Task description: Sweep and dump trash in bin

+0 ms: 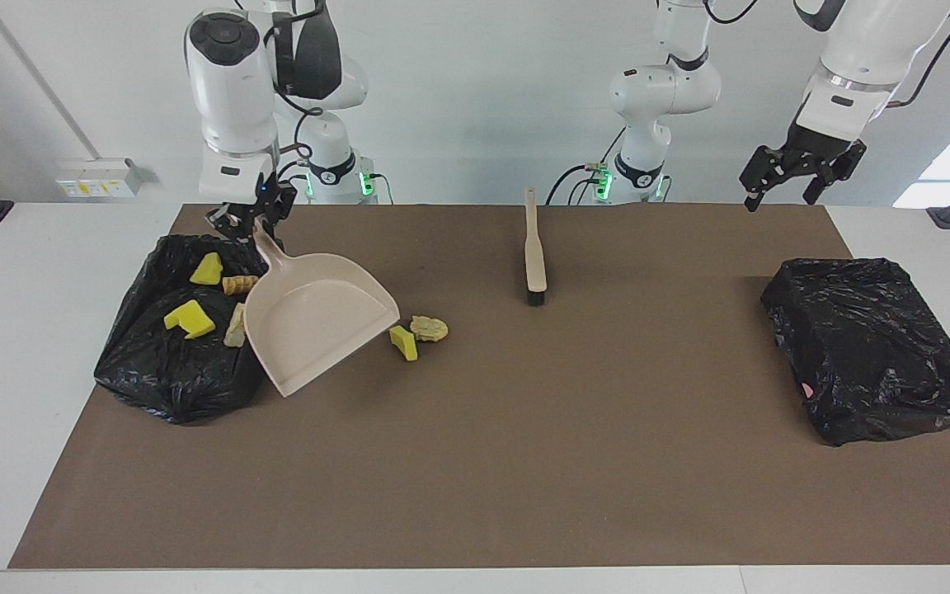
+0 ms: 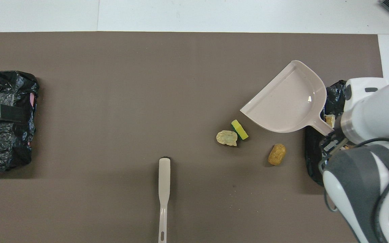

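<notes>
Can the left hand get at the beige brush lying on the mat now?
Probably yes: the left hand is open, holds nothing, and nothing stands around the long beige brush.

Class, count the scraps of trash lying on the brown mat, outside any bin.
3: a yellow sponge chunk, a beige lump touching it, and a brown lump nearer the robots. The dustpan may hide others.
</notes>
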